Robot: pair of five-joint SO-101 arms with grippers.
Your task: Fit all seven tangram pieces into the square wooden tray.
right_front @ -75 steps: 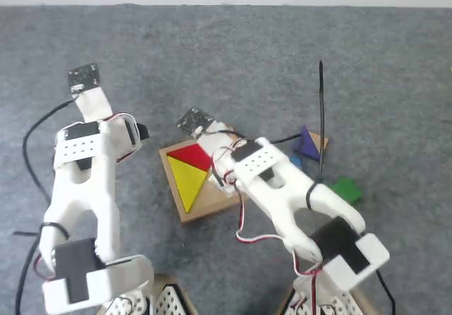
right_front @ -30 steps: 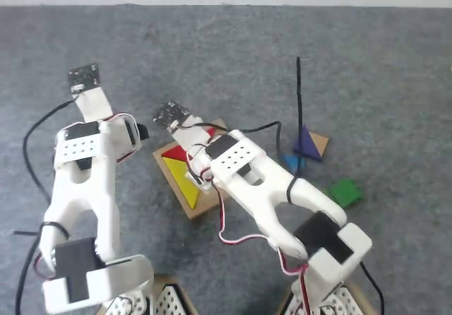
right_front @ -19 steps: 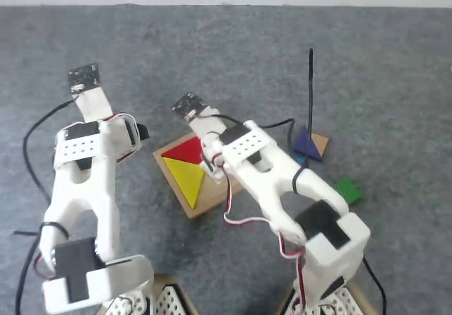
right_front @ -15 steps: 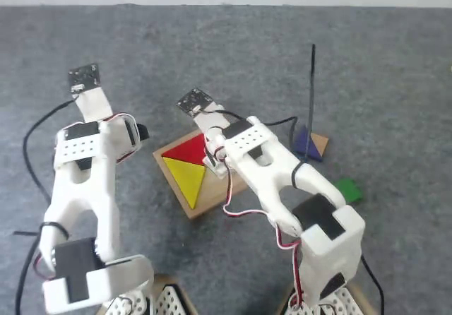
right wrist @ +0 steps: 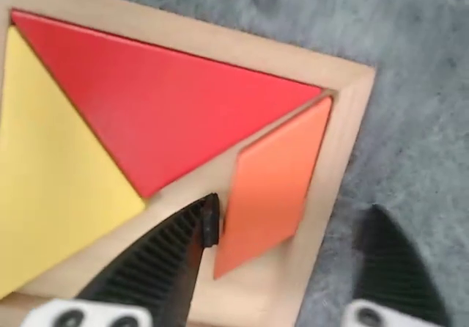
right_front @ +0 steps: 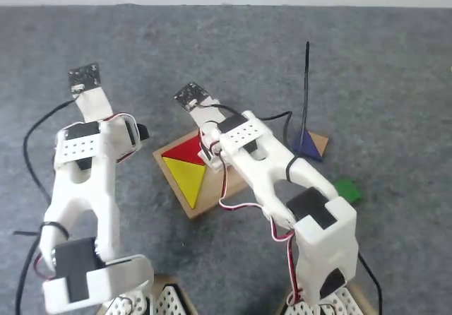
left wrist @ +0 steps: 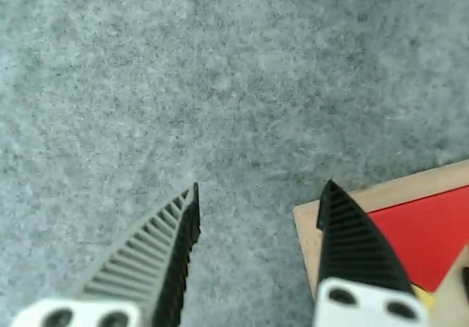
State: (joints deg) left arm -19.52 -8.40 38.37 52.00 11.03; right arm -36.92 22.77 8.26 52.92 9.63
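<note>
Plenty of open grey bench (right_front: 233,54) here. The whole far side and the stretch out to the left are bare, and the far edge runs along a pale wall. The crowded bit is the middle, where the square wooden tray (right_front: 212,196) sits turned at an angle and the right arm (right_front: 272,177) lies across its right part.

Off to the right of the tray there are loose pieces. A purple triangle (right_front: 305,146) is touching a tan piece (right_front: 321,143), and a green piece (right_front: 347,189) sits nearer the arm bases, apart from those two.

Inside the tray there's a red triangle (right wrist: 161,107) along one rim and a yellow triangle (right wrist: 51,173) right up against it, sharing a long edge. An orange parallelogram (right wrist: 275,188) sits against the neighbouring rim, with its corner up by the red one's tip. There's bare wood in the tray next to the orange piece.

The right gripper (right wrist: 293,210) is spread wide and holds nothing. One fingertip is inside the tray, right at the orange piece's long edge (can't tell if it's actually touching). The other finger hangs outside the rim over the grey surface, so it straddles the orange piece and the tray wall.

The left gripper (left wrist: 261,188) is also spread apart and empty. It's over bare bench just off a tray corner, and one finger overlaps that corner from its own camera. The left arm (right_front: 85,167) stands well to the left of the tray.
</note>
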